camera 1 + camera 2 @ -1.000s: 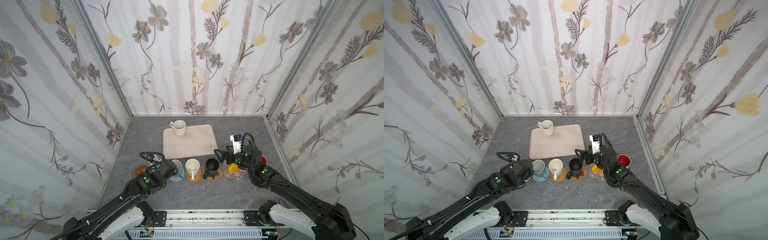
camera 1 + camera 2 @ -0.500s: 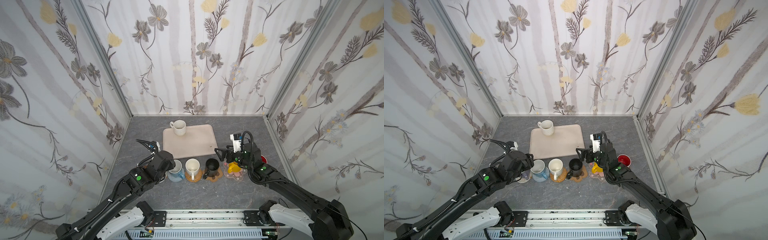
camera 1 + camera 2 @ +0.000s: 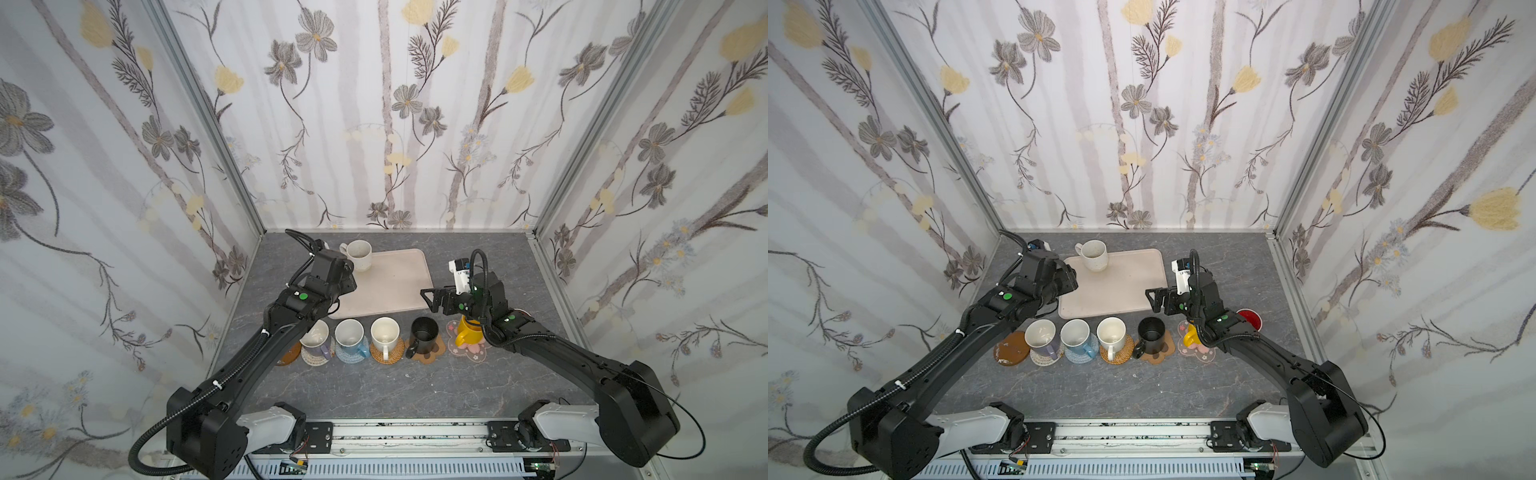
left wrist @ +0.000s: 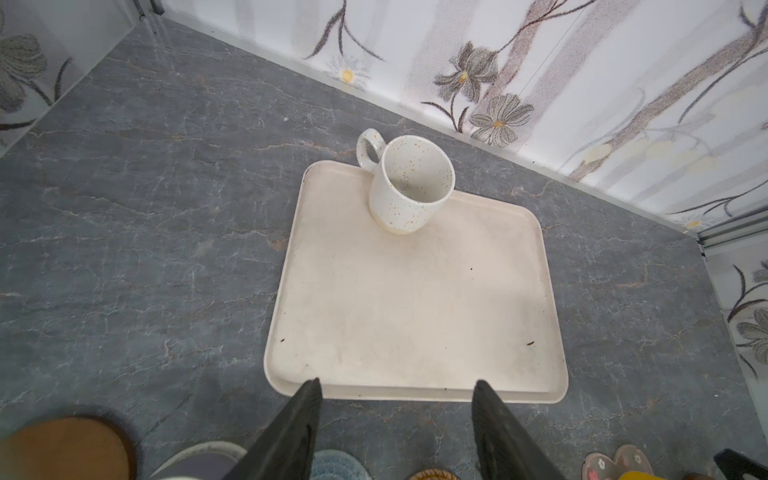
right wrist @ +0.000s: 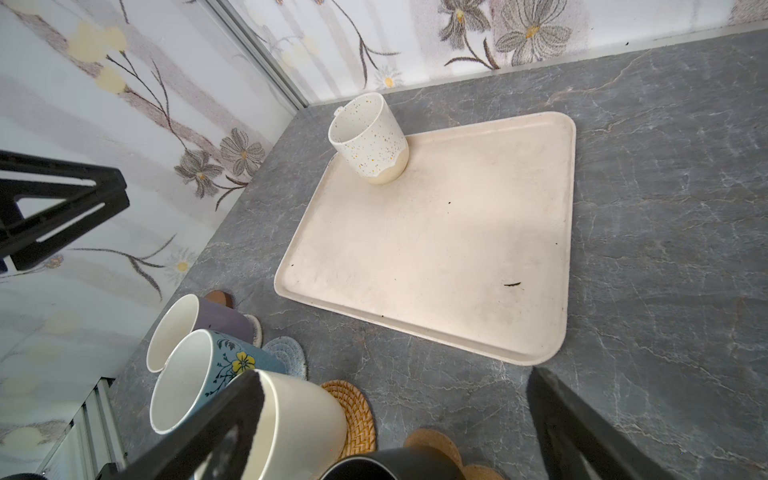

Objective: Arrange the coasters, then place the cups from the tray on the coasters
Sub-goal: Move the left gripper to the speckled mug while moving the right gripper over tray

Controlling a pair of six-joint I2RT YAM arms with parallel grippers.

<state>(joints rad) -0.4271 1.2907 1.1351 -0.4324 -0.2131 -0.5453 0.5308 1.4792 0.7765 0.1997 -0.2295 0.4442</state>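
Note:
One speckled cream cup [image 4: 409, 183] stands at the far left corner of the beige tray [image 4: 415, 316]. My left gripper [image 4: 397, 384] hovers open over the tray's near edge, holding nothing. In front of the tray runs a row: a lavender cup [image 3: 316, 336] on a beige coaster, a light blue cup [image 3: 349, 334] on blue crochet, a cream cup [image 3: 384, 331] on rattan, a black cup [image 3: 424, 330] on a paw coaster, a yellow cup [image 3: 465, 334] on a pink blossom. My right gripper [image 3: 432, 297] stands open above the black cup.
A bare brown wooden disc [image 3: 1010, 353] lies at the row's left end. A cup with a red inside [image 3: 1250, 318] stands right of the row, partly behind my right arm. Flowered walls close in the left, back and right sides.
My left gripper has come up from the lavender cup at the row's left and moved back to the tray's near edge. The right arm has hardly moved.

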